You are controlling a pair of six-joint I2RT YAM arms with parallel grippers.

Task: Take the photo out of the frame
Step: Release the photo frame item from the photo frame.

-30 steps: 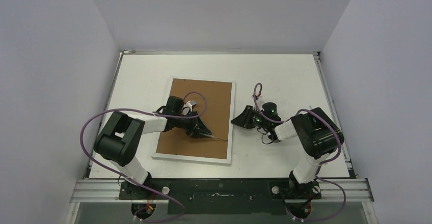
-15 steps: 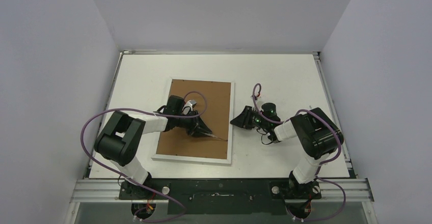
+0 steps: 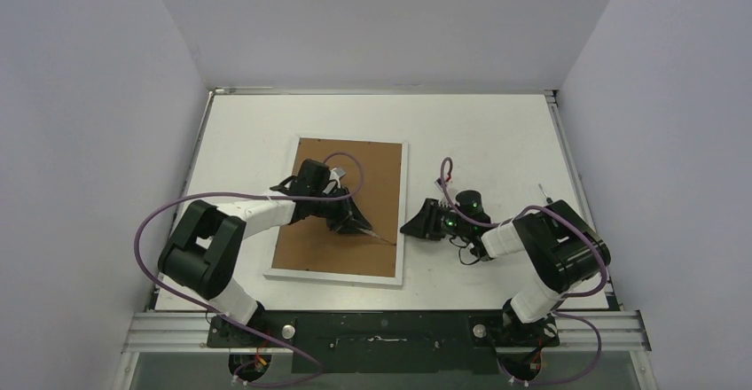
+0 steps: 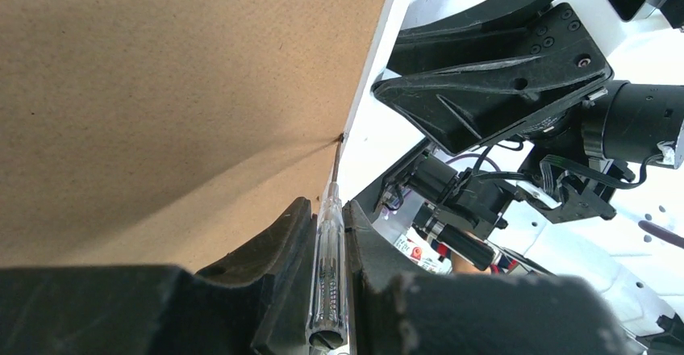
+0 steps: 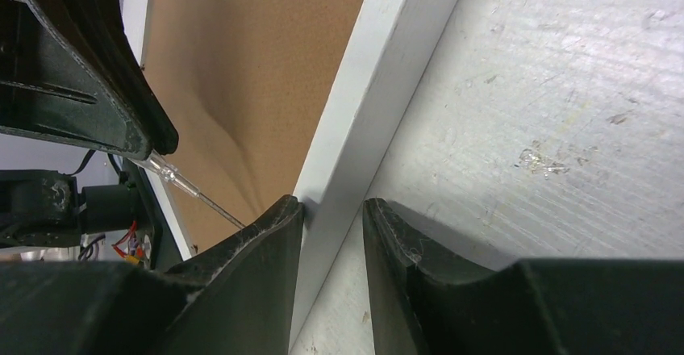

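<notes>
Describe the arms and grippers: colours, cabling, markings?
Both arms alike: left arm and right arm have black joint housings, white links and a looping purple cable. Small green lights glow at the right wrist. The left gripper and right gripper are black, with tapered wedge fingers.

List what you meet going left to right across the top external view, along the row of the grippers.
left arm → frame, its left border → left gripper → screwdriver → right gripper → right arm
</notes>
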